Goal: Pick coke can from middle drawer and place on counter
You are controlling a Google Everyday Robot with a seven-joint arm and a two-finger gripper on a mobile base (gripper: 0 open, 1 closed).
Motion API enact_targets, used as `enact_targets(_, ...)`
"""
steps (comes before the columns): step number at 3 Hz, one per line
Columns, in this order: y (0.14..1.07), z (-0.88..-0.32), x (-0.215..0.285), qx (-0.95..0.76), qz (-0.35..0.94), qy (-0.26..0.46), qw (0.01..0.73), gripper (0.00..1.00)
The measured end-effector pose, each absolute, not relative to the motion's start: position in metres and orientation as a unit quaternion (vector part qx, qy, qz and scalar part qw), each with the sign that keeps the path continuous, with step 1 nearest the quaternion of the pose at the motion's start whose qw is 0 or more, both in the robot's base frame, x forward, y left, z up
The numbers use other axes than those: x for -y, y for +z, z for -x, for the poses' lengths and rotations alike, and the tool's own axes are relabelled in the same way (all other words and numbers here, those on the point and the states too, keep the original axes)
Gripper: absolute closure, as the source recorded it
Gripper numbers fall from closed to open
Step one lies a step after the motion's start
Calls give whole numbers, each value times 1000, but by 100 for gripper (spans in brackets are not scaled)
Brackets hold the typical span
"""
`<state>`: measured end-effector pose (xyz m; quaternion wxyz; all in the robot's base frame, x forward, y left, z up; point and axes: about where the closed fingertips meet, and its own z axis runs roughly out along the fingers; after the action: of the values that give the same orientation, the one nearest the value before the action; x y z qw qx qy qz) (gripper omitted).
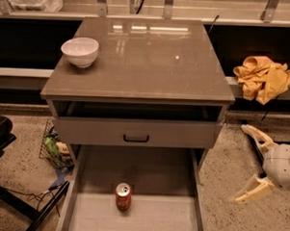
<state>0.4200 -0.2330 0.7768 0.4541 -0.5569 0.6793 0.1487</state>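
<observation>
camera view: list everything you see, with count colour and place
red-orange coke can with silver top: one, red-orange, upright on the drawer floor
wide grey-beige middle drawer: one, grey-beige, pulled out, holding the can
glossy grey-brown counter slab: one, grey-brown, cabinet top
round white bowl: one, white, counter's left side
crumpled yellow cloth: one, yellow, ledge right of cabinet
wire basket: one, dark, floor left of cabinet
cream two-finger gripper: one, cream, open, right of the drawer, above the floor

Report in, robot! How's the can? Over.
Hand open, right of the middle drawer. Coke can upright on drawer floor, untouched. Drawer's right side wall between them.
</observation>
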Motion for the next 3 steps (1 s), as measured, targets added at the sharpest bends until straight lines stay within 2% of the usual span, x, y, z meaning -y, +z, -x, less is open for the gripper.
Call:
enact_targets(1,777,-420,233,-679,557,149,454,0)
enact_targets(2,759,-419,212,-672,556,167,460,0)
enact_targets(3,702,-419,143,-648,555,226,470,0)
